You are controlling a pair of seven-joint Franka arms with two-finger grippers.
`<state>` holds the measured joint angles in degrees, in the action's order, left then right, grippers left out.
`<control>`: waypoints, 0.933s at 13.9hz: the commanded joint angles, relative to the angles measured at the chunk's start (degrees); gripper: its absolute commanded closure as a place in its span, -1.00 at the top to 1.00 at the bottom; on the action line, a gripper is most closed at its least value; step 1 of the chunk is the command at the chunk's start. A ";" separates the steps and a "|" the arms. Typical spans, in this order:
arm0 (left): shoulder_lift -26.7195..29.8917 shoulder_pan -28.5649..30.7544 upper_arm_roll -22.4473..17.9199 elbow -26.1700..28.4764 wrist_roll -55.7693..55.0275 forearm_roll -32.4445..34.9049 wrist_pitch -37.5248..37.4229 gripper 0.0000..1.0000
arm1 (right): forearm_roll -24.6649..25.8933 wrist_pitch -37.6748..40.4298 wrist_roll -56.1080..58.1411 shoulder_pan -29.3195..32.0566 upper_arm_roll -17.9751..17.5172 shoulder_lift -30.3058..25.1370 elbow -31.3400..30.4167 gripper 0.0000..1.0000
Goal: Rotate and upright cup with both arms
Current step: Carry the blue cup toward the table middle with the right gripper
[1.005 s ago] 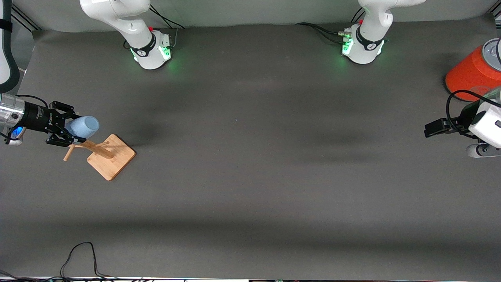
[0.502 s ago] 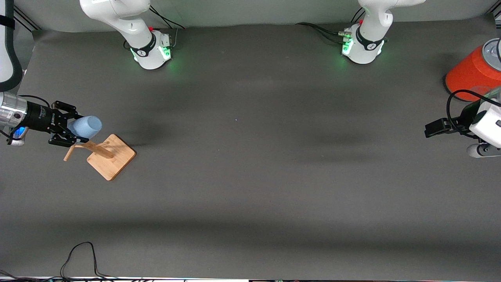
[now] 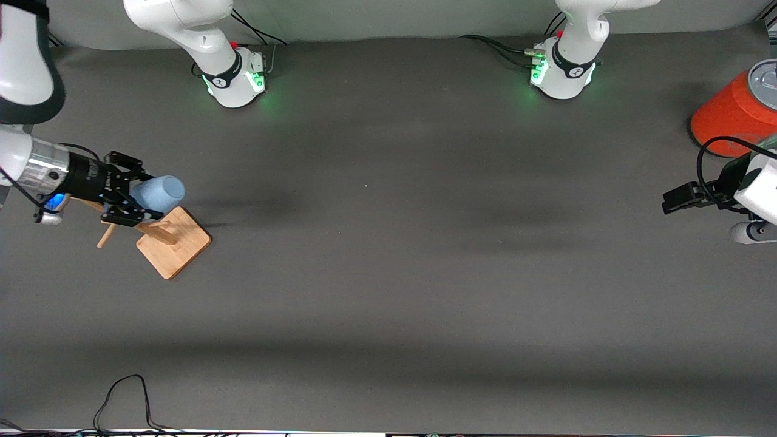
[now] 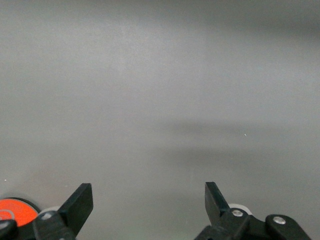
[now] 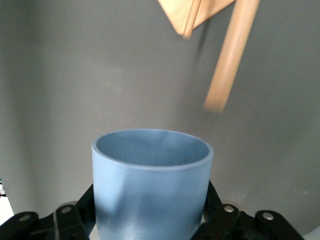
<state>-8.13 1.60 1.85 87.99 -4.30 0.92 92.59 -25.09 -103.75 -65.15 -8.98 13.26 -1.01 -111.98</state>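
At the right arm's end of the table, your right gripper (image 3: 130, 197) is clamped on the base end of the small light-blue smooth plastic tumbler (image 3: 159, 193), carried in the air over the square wooden peg stand (image 3: 175, 243). The cup lies on its side, its long axis roughly level, and its closed base points toward the left arm's end of the table. In the right wrist view, the black fingers (image 5: 75, 220) press the cup (image 5: 151, 187) from both sides near its bottom.

Your left gripper (image 3: 686, 197) waits well apart, over the table's other end near the large orange cylindrical can with a grey top (image 3: 737, 106), jaws spread wide with nothing between them (image 4: 149, 202). The right arm is the only one at the cup; any handover would have to span most of the grey table (image 3: 388, 273).

Much of the left arm is cut off at the frame's edge, and the stand's pegs are partly hidden under the right gripper.
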 commanded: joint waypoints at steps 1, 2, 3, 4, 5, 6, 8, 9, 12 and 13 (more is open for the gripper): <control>-0.13 -0.72 -0.26 -0.71 0.61 0.13 -0.74 1.00 | -0.40 -2.32 -10.05 -0.16 -6.73 0.74 3.42 0.28; -0.13 -0.63 -0.26 -0.71 0.61 0.22 -0.83 1.00 | -0.13 -3.73 -12.87 -0.16 -9.54 1.26 4.30 0.28; -0.13 -0.54 -0.18 -0.80 0.69 0.13 -0.92 1.00 | 0.13 -4.87 -14.90 -0.16 -12.00 2.23 5.35 0.28; -0.13 -0.46 -0.26 -0.71 0.78 0.22 -1.09 1.00 | 0.57 -5.15 -16.05 -0.16 -13.86 3.19 6.50 0.28; -0.13 -0.45 -0.26 -0.71 0.78 0.22 -1.36 1.00 | 2.75 -5.41 -16.84 -0.25 -15.88 4.25 7.47 0.28; -0.13 -0.63 -0.18 -0.80 0.70 0.22 -1.36 1.00 | 5.47 -6.72 -19.46 -0.34 -18.42 5.04 8.00 0.28; -0.13 -0.63 -0.26 -0.71 0.78 0.13 -1.45 1.00 | 9.34 -10.06 -25.96 -0.34 -23.69 7.76 9.05 0.28; -0.13 -0.72 -0.18 -0.63 0.78 0.13 -1.36 1.00 | 10.84 -11.11 -28.60 -0.34 -26.33 9.34 9.75 0.28; -0.48 -0.81 -0.18 -0.36 0.61 0.13 -1.10 1.00 | 17.86 -15.86 -38.08 -1.21 -33.63 13.64 10.55 0.28; -0.48 -0.89 -0.18 -0.27 0.52 0.13 -1.18 1.00 | 20.24 -16.74 -41.08 -2.17 -34.69 15.40 11.51 0.28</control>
<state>-8.43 1.39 2.00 88.01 -4.26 0.93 92.13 -9.46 -119.11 -99.98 -10.11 -18.81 10.23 -103.97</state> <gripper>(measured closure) 0.000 0.181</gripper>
